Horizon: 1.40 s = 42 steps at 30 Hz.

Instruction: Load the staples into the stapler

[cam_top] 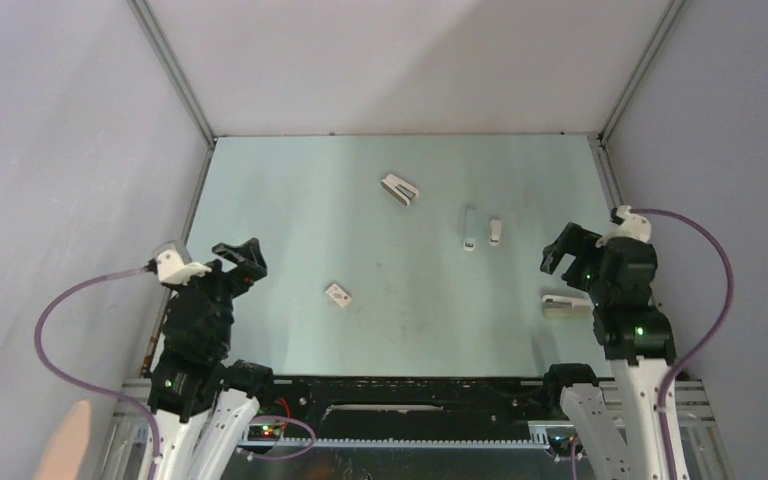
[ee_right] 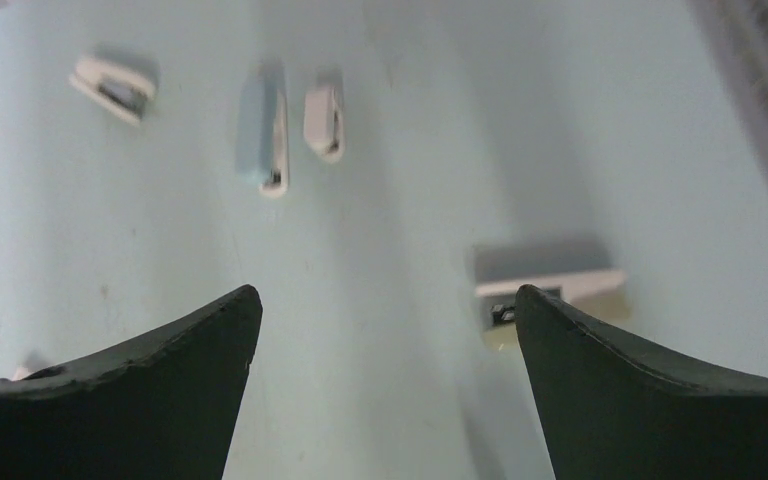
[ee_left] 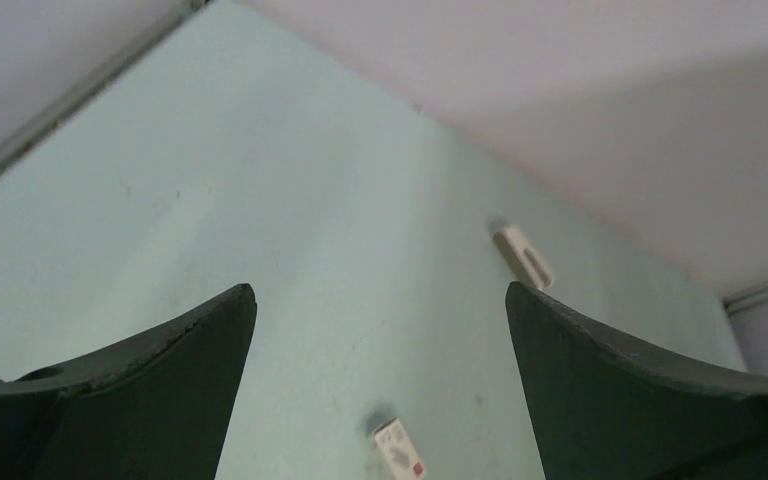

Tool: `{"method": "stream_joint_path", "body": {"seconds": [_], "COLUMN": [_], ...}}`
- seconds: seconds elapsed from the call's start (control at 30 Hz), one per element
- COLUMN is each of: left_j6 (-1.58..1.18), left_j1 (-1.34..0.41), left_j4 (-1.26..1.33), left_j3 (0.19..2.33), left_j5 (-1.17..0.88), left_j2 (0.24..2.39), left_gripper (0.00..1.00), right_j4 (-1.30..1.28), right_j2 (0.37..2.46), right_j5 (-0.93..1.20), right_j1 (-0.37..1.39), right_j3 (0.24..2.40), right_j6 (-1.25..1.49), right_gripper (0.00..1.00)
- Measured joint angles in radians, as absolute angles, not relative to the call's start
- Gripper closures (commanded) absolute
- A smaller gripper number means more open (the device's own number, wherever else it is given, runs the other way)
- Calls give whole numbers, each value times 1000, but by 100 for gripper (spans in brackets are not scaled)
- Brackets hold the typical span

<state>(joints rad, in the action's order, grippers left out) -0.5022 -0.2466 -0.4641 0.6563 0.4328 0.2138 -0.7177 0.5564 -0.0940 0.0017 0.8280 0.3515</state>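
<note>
A: How far along?
B: Nothing done yet. Both sets of jaws stand wide, holding nothing, above the bench (cam_top: 290, 200).
A: And the staples (cam_top: 404, 192)?
B: In their white box left of the middle, toward the front, well apart from both arms. Every loading step is left.
</note>
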Motion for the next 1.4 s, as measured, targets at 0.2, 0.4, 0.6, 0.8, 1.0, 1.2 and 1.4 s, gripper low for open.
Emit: {"method": "stream_joint_path", "body": {"seconds": [0.2, 0.4, 0.6, 0.8, 1.0, 1.2, 1.4], "left_j6": [-603, -656, -702, -767, -888, -1003, -1074], "left_j1": [-247, -249, -352, -574, -671, -721, -721], "left_j4": [-596, -619, -571, -525, -493, -459, -412], "left_j3": [710, 711, 635, 677, 701, 699, 699], "left_j5": [376, 270, 249, 342, 431, 482, 497], "left_j2": [428, 642, 780, 1036, 1226, 1324, 1407], "left_gripper": [2, 2, 2, 8, 18, 29, 37], "right_j4": [-824, -772, -740, -704, -689, -654, -644], "right_j2": [684, 636, 635, 760, 815, 838, 882], "right_j5": [11, 128, 97, 6, -93, -147, -163], "right_j1": [-1, 1, 93, 215, 367, 437, 474], "right_j3": [833, 749, 685, 683, 677, 677, 677], "right_j6": [493, 527, 526, 528, 537, 542, 539], "right_gripper": [0, 0, 0, 0, 0, 0, 0]}}
